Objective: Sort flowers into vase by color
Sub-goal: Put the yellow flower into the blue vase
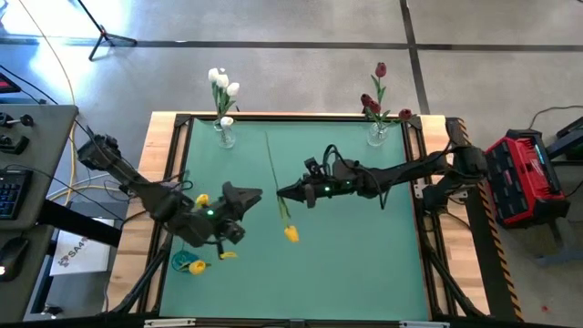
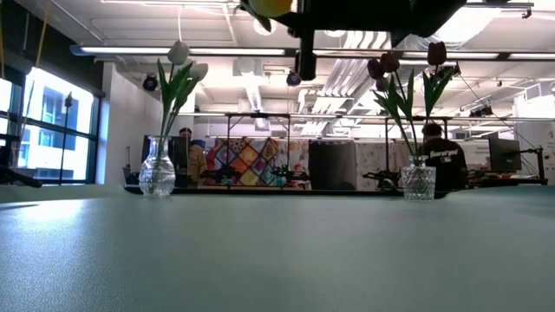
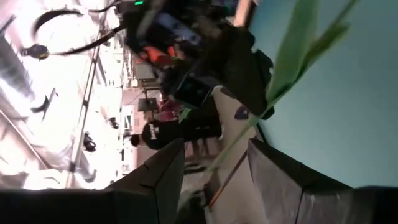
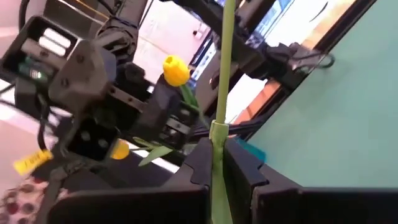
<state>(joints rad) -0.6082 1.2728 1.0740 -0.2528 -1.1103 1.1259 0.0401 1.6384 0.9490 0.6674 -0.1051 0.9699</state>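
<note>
1. While the right gripper (image 1: 284, 192) hangs over mid-table, clenched on a yellow tulip's stem (image 1: 273, 164), the bloom (image 1: 291, 234) dangles low.
2. Left gripper (image 1: 258, 193) faces it just beside, fingers parted around that stem in its wrist view.
3. Best handover: left clamps firmly before right lets go.
4. The yellow tulips' teal vase stands at the front left; white vase (image 1: 225, 133) and red vase (image 1: 378, 132) stand at the far edge.

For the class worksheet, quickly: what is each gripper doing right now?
Left gripper: jaws open, holding nothing; a green stem runs between them.
Right gripper: jaws shut on the yellow tulip, gripping its stem above the table.
</note>
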